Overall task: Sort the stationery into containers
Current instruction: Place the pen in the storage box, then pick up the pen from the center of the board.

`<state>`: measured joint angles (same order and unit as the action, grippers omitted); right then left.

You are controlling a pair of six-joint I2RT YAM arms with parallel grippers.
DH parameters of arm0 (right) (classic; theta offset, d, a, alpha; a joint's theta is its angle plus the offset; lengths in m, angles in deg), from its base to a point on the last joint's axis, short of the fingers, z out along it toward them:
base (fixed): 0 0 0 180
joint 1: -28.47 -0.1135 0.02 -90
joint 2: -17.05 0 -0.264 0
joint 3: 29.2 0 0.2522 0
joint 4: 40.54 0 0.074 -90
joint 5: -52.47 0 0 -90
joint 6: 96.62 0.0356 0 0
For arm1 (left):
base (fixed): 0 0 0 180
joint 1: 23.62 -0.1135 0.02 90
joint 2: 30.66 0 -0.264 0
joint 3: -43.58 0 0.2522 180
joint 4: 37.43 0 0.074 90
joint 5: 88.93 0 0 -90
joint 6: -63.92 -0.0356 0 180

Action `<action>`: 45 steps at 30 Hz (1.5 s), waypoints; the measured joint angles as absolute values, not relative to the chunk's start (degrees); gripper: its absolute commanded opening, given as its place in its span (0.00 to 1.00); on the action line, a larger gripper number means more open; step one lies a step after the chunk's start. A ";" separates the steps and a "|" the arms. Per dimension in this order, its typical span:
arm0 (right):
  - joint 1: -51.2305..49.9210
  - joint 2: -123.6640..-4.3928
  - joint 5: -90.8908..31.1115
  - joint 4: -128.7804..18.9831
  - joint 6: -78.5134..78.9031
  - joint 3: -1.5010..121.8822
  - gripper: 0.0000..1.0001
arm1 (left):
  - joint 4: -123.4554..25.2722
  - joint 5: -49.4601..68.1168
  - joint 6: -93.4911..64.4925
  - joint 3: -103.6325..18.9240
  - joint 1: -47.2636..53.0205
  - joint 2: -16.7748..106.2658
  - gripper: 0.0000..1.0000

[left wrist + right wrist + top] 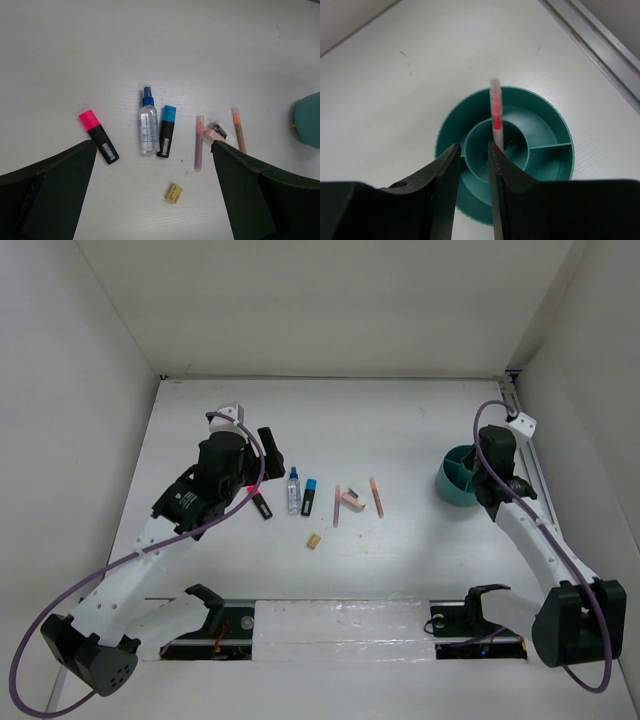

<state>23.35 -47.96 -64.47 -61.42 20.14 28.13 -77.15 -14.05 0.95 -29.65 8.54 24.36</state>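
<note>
The teal cup [451, 131] sits right under my right gripper [472, 146], whose jaws stand slightly apart and hold nothing. A salmon pencil [495, 107] stands upright in the cup's middle compartment, just past my right fingertip. From above, the cup [452, 483] shows at the right. My left gripper [152, 165] hangs wide open above the row of stationery. That row holds a pink-capped marker [98, 136], a clear bottle [148, 127], a blue-capped marker [166, 131], two pencils [199, 142] [238, 130] and a pink block [214, 134]. A tan piece [173, 193] lies nearer.
White walls close the table in on the left, back and right. A metal rail [600, 50] runs along the right edge close to the cup. A strip of clear tape [340, 630] lies between the arm bases at the near edge.
</note>
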 measured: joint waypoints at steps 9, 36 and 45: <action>14.25 -40.55 -64.29 -65.09 20.12 33.09 0.48 | -77.33 -17.00 1.87 -29.65 8.52 25.39 1.00; -3.84 -84.64 -50.39 -76.19 13.89 55.14 0.49 | -79.80 -23.23 4.05 -29.65 8.52 27.64 1.00; -4.61 -85.36 -50.33 -76.48 14.35 53.81 0.47 | -79.80 -23.20 4.05 -29.65 8.52 27.71 1.00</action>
<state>-4.61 -85.36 -50.33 -76.48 14.35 53.81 -79.80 -23.20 4.05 -29.65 8.52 27.71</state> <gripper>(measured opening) 0.467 0.997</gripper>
